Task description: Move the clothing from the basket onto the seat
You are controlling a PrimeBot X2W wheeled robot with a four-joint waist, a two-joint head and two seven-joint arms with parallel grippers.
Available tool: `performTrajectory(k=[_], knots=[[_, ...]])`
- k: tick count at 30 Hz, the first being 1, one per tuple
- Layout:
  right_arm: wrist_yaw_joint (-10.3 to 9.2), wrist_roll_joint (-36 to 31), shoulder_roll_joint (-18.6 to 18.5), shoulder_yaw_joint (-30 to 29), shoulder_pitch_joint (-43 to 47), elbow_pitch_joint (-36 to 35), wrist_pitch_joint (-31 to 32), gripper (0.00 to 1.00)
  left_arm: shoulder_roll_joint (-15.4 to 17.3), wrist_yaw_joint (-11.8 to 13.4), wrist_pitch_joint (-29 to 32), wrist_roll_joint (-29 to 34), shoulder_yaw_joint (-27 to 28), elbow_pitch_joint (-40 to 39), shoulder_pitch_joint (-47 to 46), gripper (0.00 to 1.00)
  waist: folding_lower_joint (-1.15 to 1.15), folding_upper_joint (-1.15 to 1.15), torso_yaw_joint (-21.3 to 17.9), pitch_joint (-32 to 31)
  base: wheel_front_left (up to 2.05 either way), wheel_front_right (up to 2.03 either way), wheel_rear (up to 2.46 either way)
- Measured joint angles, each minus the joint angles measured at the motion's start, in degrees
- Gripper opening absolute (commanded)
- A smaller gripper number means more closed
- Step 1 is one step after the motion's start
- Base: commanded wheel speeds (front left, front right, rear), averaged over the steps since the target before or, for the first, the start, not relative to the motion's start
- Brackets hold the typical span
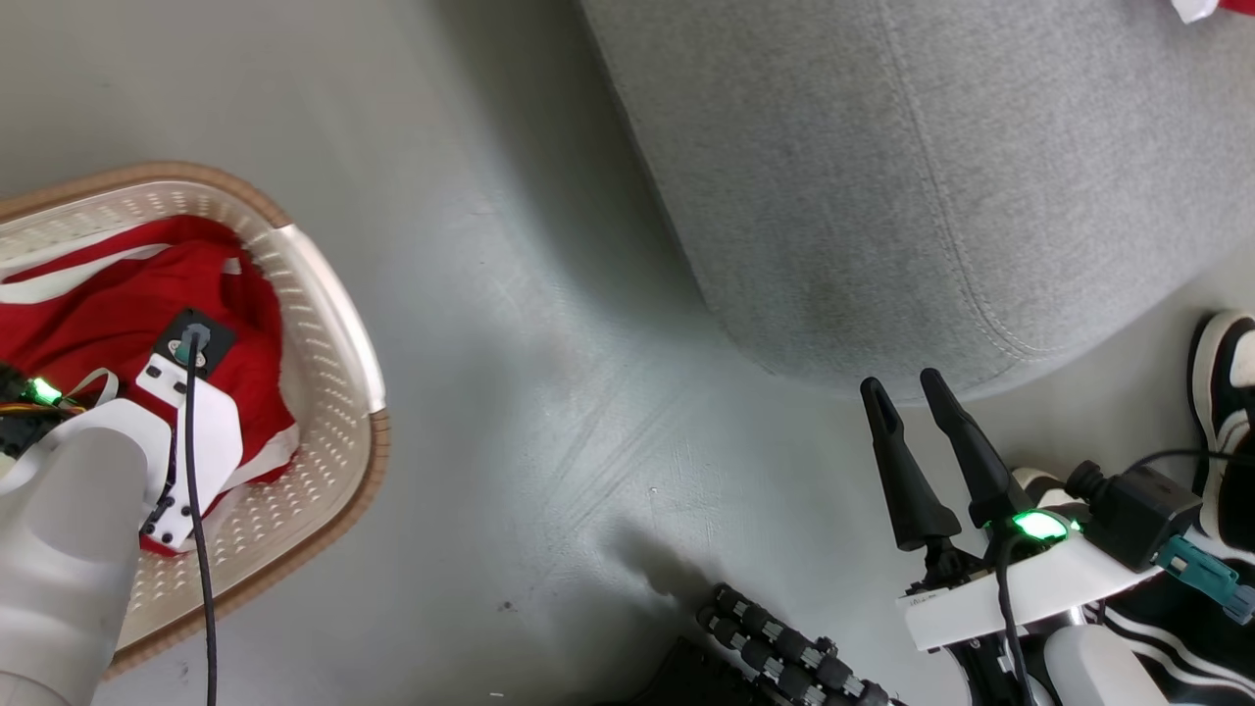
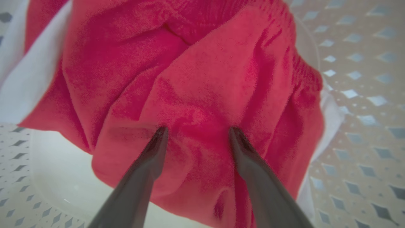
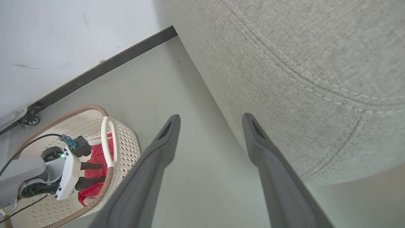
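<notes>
Care is needed: the left pincer (image 2: 197,129), wide open and empty, has its tips at the soft red clothing (image 2: 202,72) with white panels inside the oval cream perforated plastic basket (image 1: 333,333), so it should sink into a thick fold before closing. The crumpled heap points nowhere clearly; its long axis seems to follow the basket's length. The right pincer (image 1: 902,384) is open, empty, near the grey woven seat (image 1: 882,196)

Red clothing (image 1: 118,314) with white stripes. Cream-white perforated basket (image 1: 333,431), brown rim. Grey woven sofa (image 1: 931,176). Pale grey floor (image 1: 549,294). My right gripper (image 1: 900,381) is black. Shoe (image 1: 1221,392) black and white.
</notes>
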Motion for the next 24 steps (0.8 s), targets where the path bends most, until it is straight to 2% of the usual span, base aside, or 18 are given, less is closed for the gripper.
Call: performTrajectory(k=[13,14,15,24], knots=[[0.00,-0.12,-0.01,0.01,-0.03,-1.68,-0.01,1.00,0.11,0.08,0.43,0.18,-0.54,1.23,-2.07,1.00,0.00,0.00,0.60,1.42,0.64,0.64,0.64],[0.00,-0.12,-0.01,0.01,-0.08,-1.70,-0.01,1.00,0.19,0.08,0.43,0.18,-0.53,1.36,-2.15,0.44,0.00,0.00,0.66,1.51,0.31,0.31,0.31],[0.00,-0.12,-0.01,0.03,-0.15,-1.71,-0.01,1.00,0.29,0.08,0.42,0.18,-0.53,1.49,-2.20,0.00,0.00,0.00,0.72,1.59,0.25,0.25,0.25],[0.00,-0.12,-0.01,0.27,-1.87,-1.56,-0.01,1.00,1.16,0.09,0.32,0.15,-0.27,2.72,-2.21,0.00,0.00,0.00,0.70,1.34,0.04,0.04,0.04]])
